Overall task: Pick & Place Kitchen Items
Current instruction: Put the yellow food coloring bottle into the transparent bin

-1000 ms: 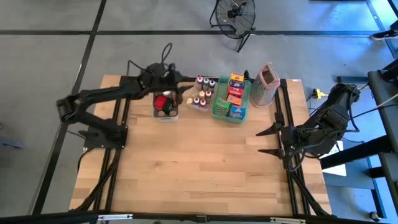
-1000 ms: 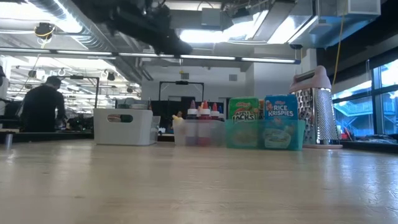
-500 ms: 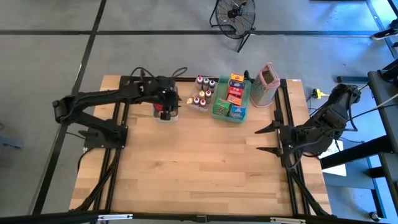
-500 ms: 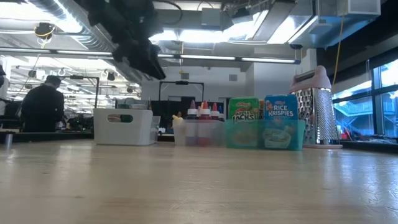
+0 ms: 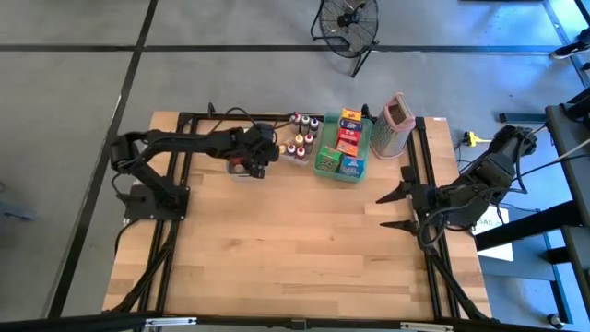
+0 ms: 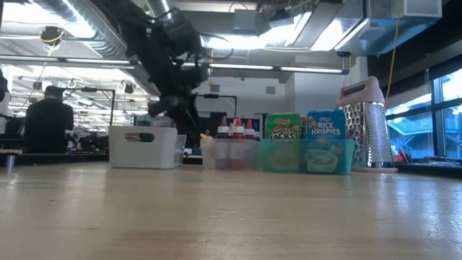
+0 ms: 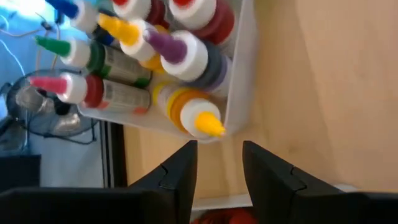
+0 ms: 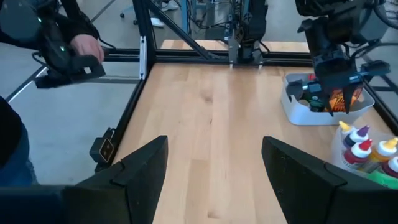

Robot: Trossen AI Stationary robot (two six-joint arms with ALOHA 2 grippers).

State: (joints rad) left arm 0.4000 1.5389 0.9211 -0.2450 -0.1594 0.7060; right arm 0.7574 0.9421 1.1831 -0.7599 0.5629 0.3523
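Now your left gripper [image 5: 258, 166] hangs over the white bin [image 5: 241, 171].
Its jaws are part open above the bin's right edge; the bottles [image 5: 300, 148] stand just right. Your right gripper [image 5: 395, 209] waits spread, with open table near.

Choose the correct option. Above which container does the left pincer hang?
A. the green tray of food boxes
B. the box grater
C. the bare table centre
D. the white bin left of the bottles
D: in the high view the left pincer hangs over the white bin, beside the bottles.
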